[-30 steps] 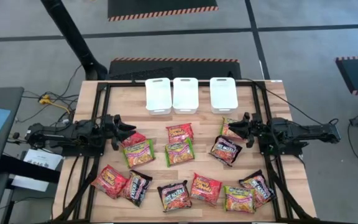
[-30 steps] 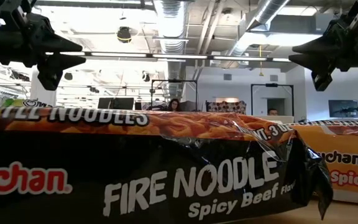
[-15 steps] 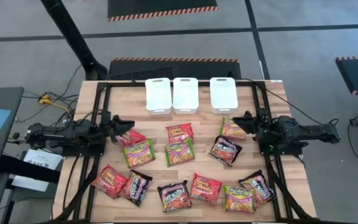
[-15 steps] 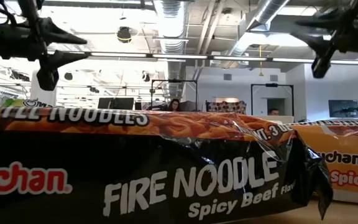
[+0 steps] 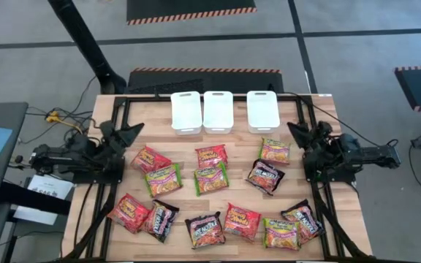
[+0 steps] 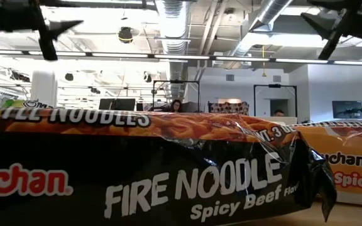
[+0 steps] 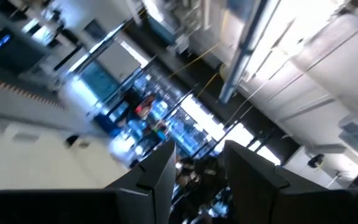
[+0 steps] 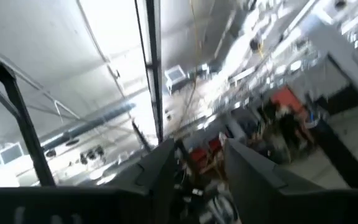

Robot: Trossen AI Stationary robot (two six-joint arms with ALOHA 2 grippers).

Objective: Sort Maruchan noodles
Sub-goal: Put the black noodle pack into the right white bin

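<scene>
From above, the left gripper (image 5: pixel 130 131) and right gripper (image 5: pixel 298 131) hang at the worktop (image 5: pixel 232 146) edges, fingers parted and grasping nothing, with twelve packets (image 5: pixel 210 179) unsorted before three empty bins (image 5: pixel 225 111); we judge sorting hasn't begun, and next we need a descent onto one packet. Low down, a black packet (image 6: pixel 168 182) fills our view, office ceiling behind. Both wrist cameras show the ceiling and the room beyond the fingers.

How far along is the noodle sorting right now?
Nothing looks sorted yet: the three white bins at the back of the table appear empty. Nothing is in hand either; the left gripper and right gripper sit at the table's sides, jaws apart and holding nothing. All the noodle packets, red, green and black, still lie mixed on the table.
</scene>
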